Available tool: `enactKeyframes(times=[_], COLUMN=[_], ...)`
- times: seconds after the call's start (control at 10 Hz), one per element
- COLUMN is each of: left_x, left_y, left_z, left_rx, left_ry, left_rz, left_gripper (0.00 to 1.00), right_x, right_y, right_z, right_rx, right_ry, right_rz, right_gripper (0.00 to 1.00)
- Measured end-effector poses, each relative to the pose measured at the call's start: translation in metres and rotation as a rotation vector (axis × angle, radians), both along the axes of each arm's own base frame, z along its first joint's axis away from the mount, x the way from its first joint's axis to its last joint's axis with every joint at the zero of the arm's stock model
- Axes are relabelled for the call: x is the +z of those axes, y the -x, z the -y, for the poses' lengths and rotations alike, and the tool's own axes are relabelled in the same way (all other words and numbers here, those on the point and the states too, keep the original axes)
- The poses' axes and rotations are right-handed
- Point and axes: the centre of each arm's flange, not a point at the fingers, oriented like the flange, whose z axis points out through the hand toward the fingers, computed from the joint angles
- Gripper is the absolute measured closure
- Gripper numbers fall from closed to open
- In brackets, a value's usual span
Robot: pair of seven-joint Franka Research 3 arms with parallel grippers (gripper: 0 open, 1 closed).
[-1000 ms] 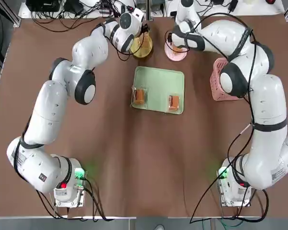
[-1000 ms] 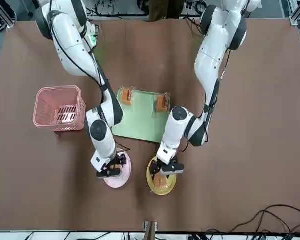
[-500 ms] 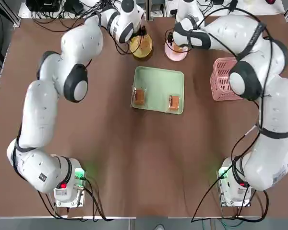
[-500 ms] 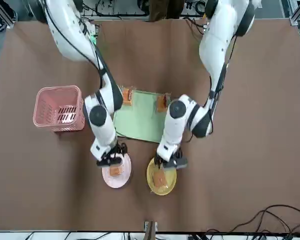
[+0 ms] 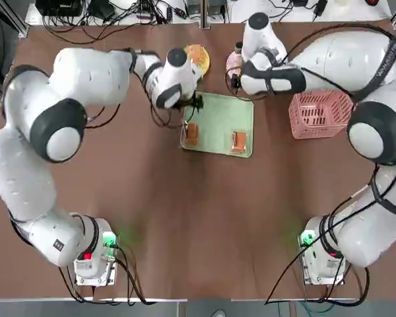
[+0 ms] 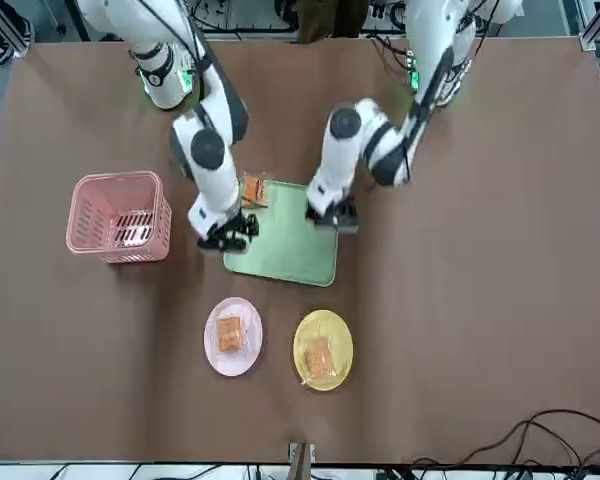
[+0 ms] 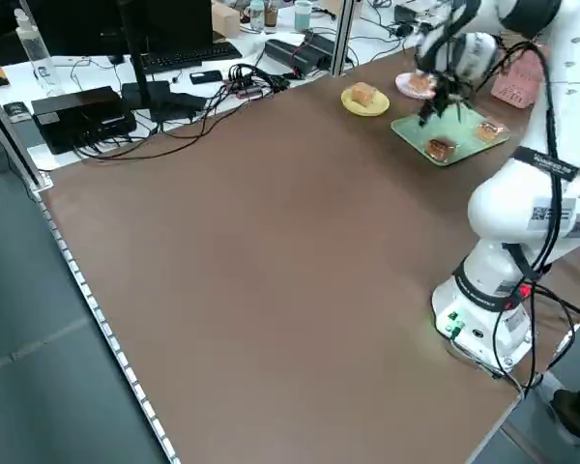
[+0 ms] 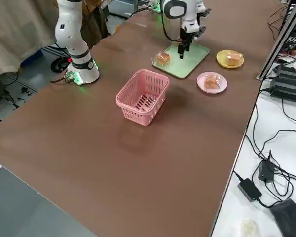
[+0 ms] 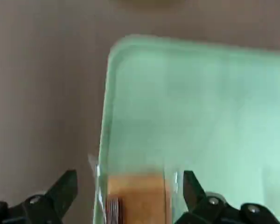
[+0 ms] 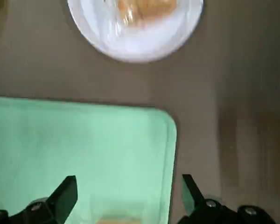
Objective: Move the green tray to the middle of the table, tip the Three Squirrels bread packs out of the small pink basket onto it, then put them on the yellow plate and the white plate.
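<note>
Clock reference: top view, arm bases at 6 o'clock. Left pincer (image 9: 130,175): wide, unloaded, above the tray's (image 5: 216,112) 10 o'clock corner. Left bread pack (image 5: 191,134): on the tray, toward 6 o'clock from this pincer, the nearer one; long axis 12–6. Right pincer (image 10: 129,178): wide, unloaded; right bread pack (image 5: 239,142) lies toward 6 o'clock, on the tray.

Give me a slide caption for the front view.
Both grippers, left and right, hover by the green tray; one bread pack each on the yellow plate and white plate.
</note>
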Motion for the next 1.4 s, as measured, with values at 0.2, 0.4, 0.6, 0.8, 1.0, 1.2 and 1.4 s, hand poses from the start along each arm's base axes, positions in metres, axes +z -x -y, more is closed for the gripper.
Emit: enactKeyframes(times=[0.2, 0.4, 0.6, 0.8, 1.0, 1.2, 1.4], left_x=[-0.017, -0.022, -0.025, -0.031, -0.044, -0.051, -0.051], left_y=[0.046, 0.048, 0.036, 0.015, 0.003, -0.002, -0.014], left_z=[0.003, -0.003, -0.007, 0.013, 0.028, 0.026, 0.017], left_rx=[-0.023, -0.021, -0.006, 0.007, 0.012, 0.021, 0.030], left_ry=[-0.026, -0.035, -0.026, 0.009, 0.026, 0.022, 0.006], left_rz=[-0.046, -0.055, -0.054, -0.052, -0.063, -0.069, -0.064], left_gripper=[0.00, 0.00, 0.00, 0.00, 0.00, 0.00, 0.00], right_x=[-0.022, -0.044, -0.055, -0.059, -0.065, -0.072, -0.078], right_y=[0.032, 0.057, 0.075, 0.085, 0.095, 0.107, 0.116], right_z=[-0.007, -0.012, -0.019, -0.024, -0.027, -0.029, -0.030], right_rx=[-0.015, 0.016, 0.046, 0.051, 0.051, 0.066, 0.078], right_ry=[0.014, -0.004, -0.024, -0.027, -0.026, -0.017, -0.014], right_rz=[-0.024, -0.018, -0.009, -0.021, -0.042, -0.055, -0.060], right_gripper=[0.01, 0.01, 0.01, 0.01, 0.01, 0.01, 0.01])
